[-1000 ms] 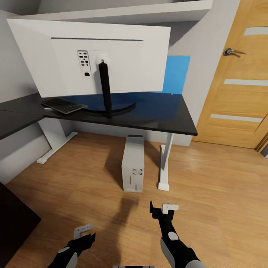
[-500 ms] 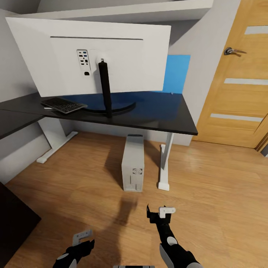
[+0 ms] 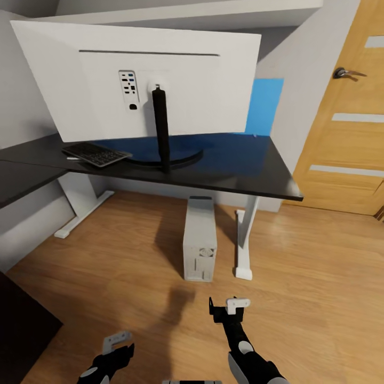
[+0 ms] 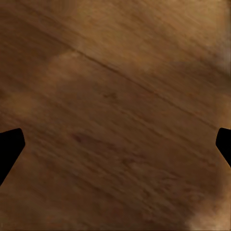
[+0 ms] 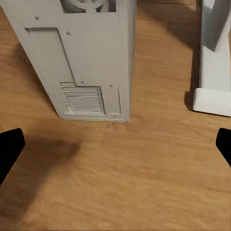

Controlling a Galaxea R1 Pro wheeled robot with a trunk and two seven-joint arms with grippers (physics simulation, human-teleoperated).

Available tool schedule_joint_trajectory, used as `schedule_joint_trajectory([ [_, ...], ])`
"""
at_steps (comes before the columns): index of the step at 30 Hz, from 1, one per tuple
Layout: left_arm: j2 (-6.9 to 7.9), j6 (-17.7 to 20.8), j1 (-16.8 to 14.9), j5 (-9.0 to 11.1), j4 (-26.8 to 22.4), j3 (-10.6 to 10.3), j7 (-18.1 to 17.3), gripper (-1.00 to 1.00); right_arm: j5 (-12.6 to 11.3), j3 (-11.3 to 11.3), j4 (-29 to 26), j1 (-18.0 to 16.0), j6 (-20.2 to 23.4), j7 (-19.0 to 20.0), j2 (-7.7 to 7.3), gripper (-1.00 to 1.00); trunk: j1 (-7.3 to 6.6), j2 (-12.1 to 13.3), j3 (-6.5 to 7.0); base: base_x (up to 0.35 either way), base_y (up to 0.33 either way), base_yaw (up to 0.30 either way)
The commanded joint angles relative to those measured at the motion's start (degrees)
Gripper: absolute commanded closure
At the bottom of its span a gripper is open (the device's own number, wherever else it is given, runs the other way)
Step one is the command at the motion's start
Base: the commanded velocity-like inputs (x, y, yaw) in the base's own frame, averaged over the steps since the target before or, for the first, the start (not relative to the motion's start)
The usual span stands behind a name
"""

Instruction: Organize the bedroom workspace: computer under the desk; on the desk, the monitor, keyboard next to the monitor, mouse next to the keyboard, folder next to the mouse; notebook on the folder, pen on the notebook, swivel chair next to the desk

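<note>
The monitor stands on the glossy black desk with its white back and black stand toward me. The keyboard lies on the desk beside the stand's foot, with a small pale thing, too small to name, at its edge. The grey computer stands on the floor under the desk, also close ahead in the right wrist view. My left gripper hangs open over bare floor. My right gripper is open too, short of the computer, holding nothing.
A bright blue flat rectangle stands upright against the wall behind the desk. White desk legs flank the computer. A wooden door is at the right, dark furniture at the lower left, a shelf above the monitor.
The whole view has shifted: the desk, monitor and computer now look nearer and sit further right, so the camera moved. The right gripper drew back slightly; the left sank a little.
</note>
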Motion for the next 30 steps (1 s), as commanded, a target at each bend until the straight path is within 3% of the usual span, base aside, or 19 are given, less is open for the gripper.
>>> schedule_joint_trajectory([
  [1,0.04,0.3,0.0,0.5,-0.1,-0.2,0.3,-1.0,0.1,0.3,0.1,-0.1,-0.1,-0.5,0.0,-1.0,0.01,0.0,-0.05,0.206,0.226,0.0],
  [9,0.04,0.1,0.0,0.5,0.0,-0.2,0.3,-1.0,0.0,0.3,0.1,-0.1,-0.1,-0.6,0.0,-1.0,0.01,0.0,-0.05,0.149,0.15,0.0],
  [30,0.04,-0.4,0.0,0.4,1.7,-0.3,0.0,-1.0,-0.1,0.1,0.1,-0.1,-0.1,-0.9,0.0,-1.0,0.01,0.0,-0.05,0.107,0.01,0.0],
])
